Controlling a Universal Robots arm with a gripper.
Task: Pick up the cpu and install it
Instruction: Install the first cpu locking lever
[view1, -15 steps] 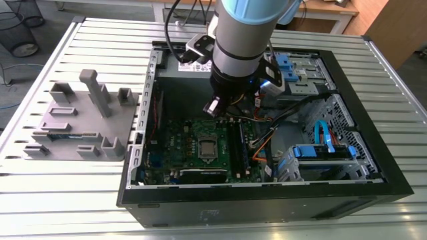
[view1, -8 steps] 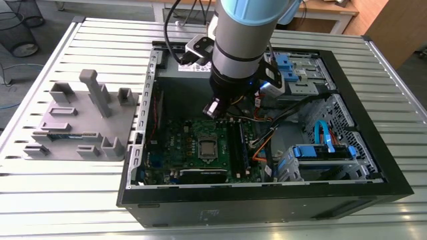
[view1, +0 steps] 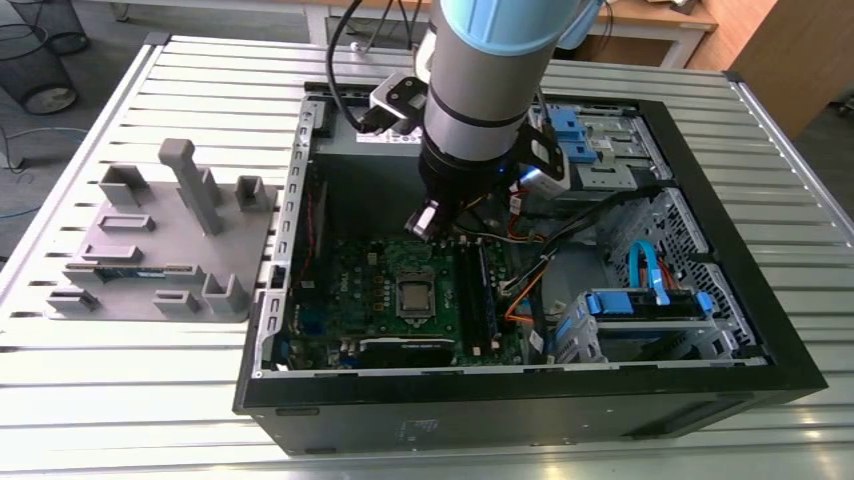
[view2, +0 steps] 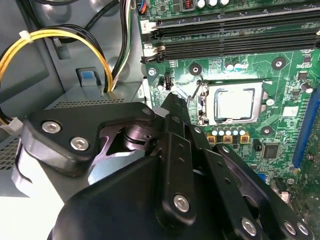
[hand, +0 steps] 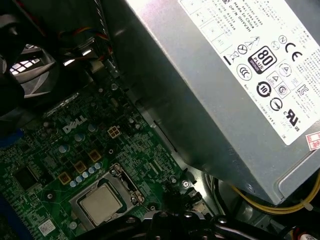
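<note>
The cpu (view1: 416, 296) lies flat in the silver-framed socket on the green motherboard (view1: 360, 270), inside the open computer case. Both wrist views show its shiny square top (view2: 235, 102) (hand: 101, 204) seated level within the frame. My gripper (view1: 424, 224) hangs a little above the board, just beyond the socket towards the power supply. In the second wrist view its black fingers (view2: 172, 115) come together at the tip, with nothing between them. The tip is close to the socket's lever side but apart from the cpu.
A grey power supply (hand: 225, 75) rises close beside the gripper, with yellow and black cables (view2: 75, 37) running past. Black memory slots (view2: 230, 35) line the board beyond the socket. A grey tray (view1: 160, 250) with upright pegs sits at the exterior view's left, outside the case.
</note>
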